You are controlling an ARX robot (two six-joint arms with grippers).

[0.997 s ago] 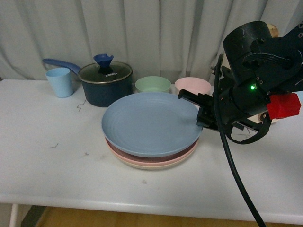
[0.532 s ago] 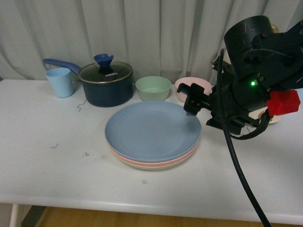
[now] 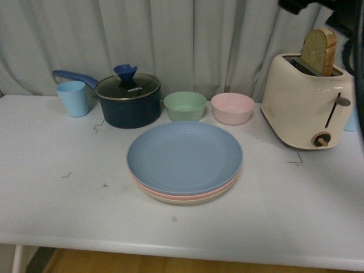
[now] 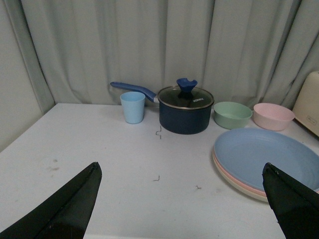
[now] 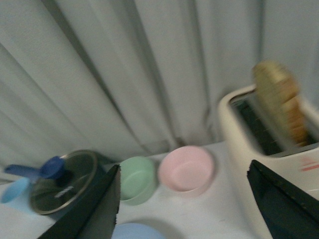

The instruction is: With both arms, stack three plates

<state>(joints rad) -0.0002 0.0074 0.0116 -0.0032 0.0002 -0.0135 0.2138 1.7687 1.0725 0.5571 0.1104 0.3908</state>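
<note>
**Three plates stacked; both my grippers wide open and empty**

Surroundings, taken from the blue plate point(image 3: 184, 156): it lies topmost on the stack, with the pink plate point(image 3: 187, 194) directly under it and the cream plate point(image 3: 190, 201) at the bottom, only their rims showing. The stack sits on the white table point(image 3: 51, 199).

Behind the blue plate stand a green bowl point(image 3: 185, 105) and a pink bowl point(image 3: 232, 108), side by side and apart from the stack. Left of the green bowl is a dark blue saucepan point(image 3: 127, 101) with a glass lid and blue knob; beside its handle stands a light blue cup point(image 3: 73, 98). Right of the blue plate, clear of it, is a cream toaster point(image 3: 310, 99) with a slice of bread point(image 3: 319, 51) upright in its slot. Nothing rests on the stack.

My left gripper point(image 4: 182, 199) hangs above the table left of the stack, jaws spread wide, holding nothing. My right gripper point(image 5: 184, 209) is raised high over the bowls and toaster, jaws likewise wide apart and empty; that view is blurred. In the front view only a dark part of my right arm point(image 3: 347, 14) shows, above the toaster.
</note>
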